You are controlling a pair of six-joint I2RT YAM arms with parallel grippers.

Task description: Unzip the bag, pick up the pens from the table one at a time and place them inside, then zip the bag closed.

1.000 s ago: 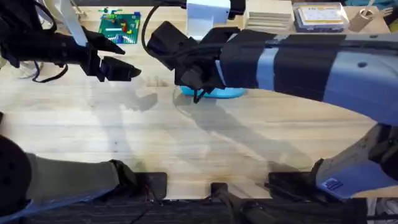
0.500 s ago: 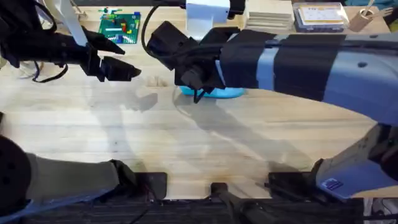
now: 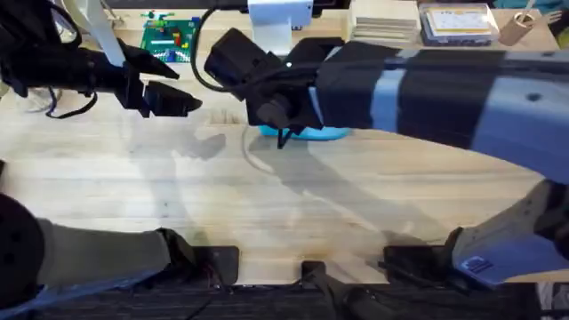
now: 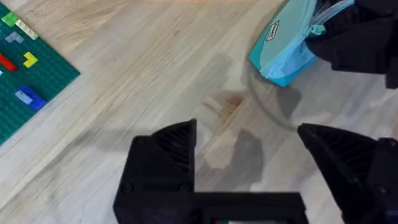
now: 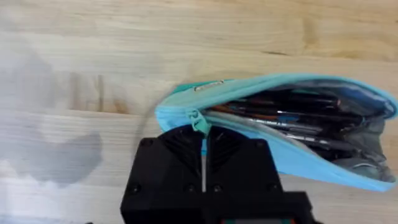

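Light-blue bag [image 5: 273, 124] gapes, pens [image 5: 292, 121] inside, zip tab pinched by right hand [image 5: 203, 155]; left hand [image 4: 249, 162] spread over pale wood desk [image 3: 178, 196].

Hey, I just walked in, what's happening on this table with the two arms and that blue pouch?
The right gripper has its fingers shut on the zipper pull at one end of the bag, which lies on the table. The bag is unzipped, with pens visible inside, so zipping closed seems to be what remains. The left gripper hangs open above bare wood beside the bag, holding nothing. A green brick baseplate sits farther back.
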